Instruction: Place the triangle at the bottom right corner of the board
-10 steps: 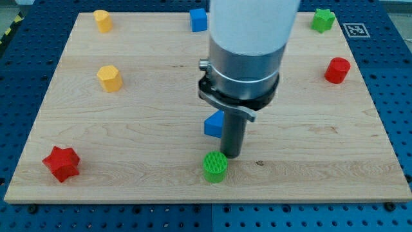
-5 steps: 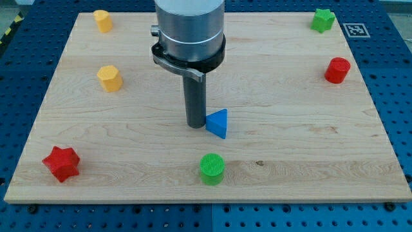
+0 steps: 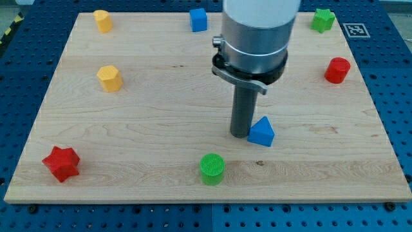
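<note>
Along the view's bottom edge of the board [image 3: 360,187], the corner at the view's right, where the triangle is meant to end up, has no block on it, so the task is only partly done. Nearest that edge sit a red star [image 3: 62,163] at the left and a green cylinder [image 3: 212,169] near the middle. Just above and to the right of the cylinder lies the blue triangle [image 3: 261,132], right of the board's centre and well apart from the target corner; it needs pushing further right and down. It looks like a small solid wedge, apex up, bright blue, resting flat on the wood. My tip [image 3: 240,134] stands at its left side, touching or nearly so, which suits a push to the right. There is no pincer on this arm, only the rod, so nothing is held. Farther up are a yellow block [image 3: 109,78] and a red cylinder [image 3: 337,69], and along the top edge another yellow block [image 3: 102,20], a blue cube [image 3: 198,19] and a green star [image 3: 322,20].
</note>
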